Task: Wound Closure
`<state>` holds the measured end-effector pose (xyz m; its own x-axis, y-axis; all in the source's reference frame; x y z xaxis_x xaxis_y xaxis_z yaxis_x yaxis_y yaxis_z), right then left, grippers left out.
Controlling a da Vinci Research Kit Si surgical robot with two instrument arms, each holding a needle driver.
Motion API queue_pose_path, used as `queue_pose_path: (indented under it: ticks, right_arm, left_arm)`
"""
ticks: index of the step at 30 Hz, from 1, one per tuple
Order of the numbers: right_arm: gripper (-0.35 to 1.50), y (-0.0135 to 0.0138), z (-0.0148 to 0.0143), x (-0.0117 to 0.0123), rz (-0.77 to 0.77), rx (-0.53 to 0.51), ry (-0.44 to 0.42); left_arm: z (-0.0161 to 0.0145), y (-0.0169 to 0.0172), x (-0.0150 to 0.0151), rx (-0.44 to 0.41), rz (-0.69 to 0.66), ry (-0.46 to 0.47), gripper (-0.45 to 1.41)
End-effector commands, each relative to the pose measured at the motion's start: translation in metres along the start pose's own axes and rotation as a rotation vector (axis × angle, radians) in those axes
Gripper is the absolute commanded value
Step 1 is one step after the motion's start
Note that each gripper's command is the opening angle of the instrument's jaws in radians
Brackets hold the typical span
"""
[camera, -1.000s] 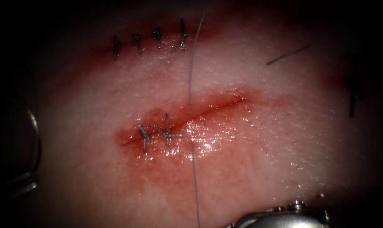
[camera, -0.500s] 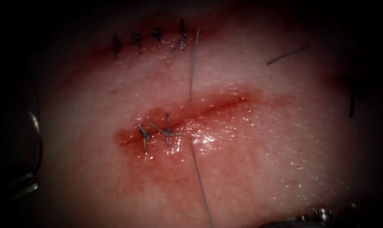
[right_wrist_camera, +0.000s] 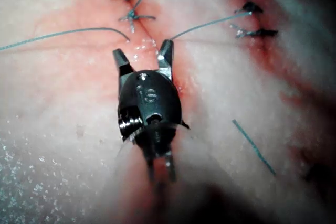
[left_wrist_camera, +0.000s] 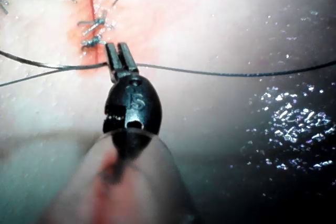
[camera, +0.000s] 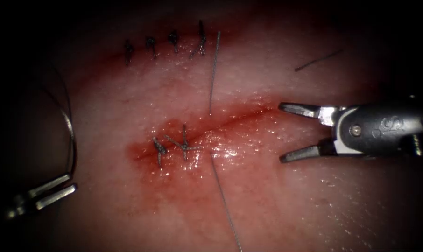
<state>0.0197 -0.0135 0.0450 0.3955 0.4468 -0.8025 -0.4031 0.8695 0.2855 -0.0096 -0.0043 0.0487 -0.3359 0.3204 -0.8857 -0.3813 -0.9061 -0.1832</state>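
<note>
Right tool (camera: pixel 282 133): hovering, jaws spread, empty, right of cut (camera: pixel 230 122)
Left tool (camera: pixel 56 189): jaws clamping the needle (camera: pixel 67 126), off the tissue (camera: pixel 277 186), far left
Thread (camera: pixel 213 74): crossing the cut beside two knots (camera: pixel 174 147)

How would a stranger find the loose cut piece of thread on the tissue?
Start at the pale pink tissue and its red open cut. Look to the upper right, above the open right gripper. The short dark cut thread end lies loose there, unlike the knotted stitches.
</note>
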Motion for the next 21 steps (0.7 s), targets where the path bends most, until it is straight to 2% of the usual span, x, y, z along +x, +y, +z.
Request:
queue_pose_path:
  ticks: [1, 2, 4, 6, 8, 11, 13, 17, 21]
  right_arm:
    - [1.05, 0.0002, 0.0030, -0.0020, 0.239, -0.005, 0.000]
    - [1.03, 0.0005, 0.0036, -0.0024, 0.290, -0.009, -0.001]
    - [1.18, 0.0012, 0.0060, -0.0041, 0.464, -0.005, 0.001]
    - [1.05, 0.0015, 0.0071, -0.0046, 0.517, 0.026, 0.008]
    - [1.01, 0.0019, 0.0096, -0.0051, 0.604, 0.019, 0.017]
    - [1.01, 0.0024, 0.0114, -0.0051, 0.633, 0.000, 0.019]
    - [0.86, 0.0032, 0.0133, -0.0052, 0.638, -0.026, 0.006]
    - [0.78, 0.0037, 0.0145, -0.0054, 0.636, -0.063, 0.001]
    - [0.69, 0.0037, 0.0151, -0.0056, 0.633, -0.110, -0.040]
  left_arm:
    - [0.0007, 0.0008, -0.0009, -0.004, -0.002, -0.001, -0.45]
    - [0.0008, 0.0008, -0.0010, -0.005, 0.000, -0.003, -0.45]
    - [0.0010, 0.0007, -0.0015, -0.009, 0.001, -0.008, -0.45]
    - [0.0011, 0.0007, -0.0017, -0.008, 0.002, -0.008, -0.45]
    - [0.0012, 0.0008, -0.0018, -0.008, 0.005, -0.013, -0.45]
    - [0.0012, 0.0010, -0.0018, -0.008, 0.005, -0.016, -0.45]
    - [0.0012, 0.0010, -0.0018, -0.009, 0.005, -0.016, -0.45]
    - [0.0012, 0.0009, -0.0018, -0.011, 0.006, -0.018, -0.45]
    - [0.0010, 0.0002, -0.0020, -0.017, 0.007, -0.026, -0.45]
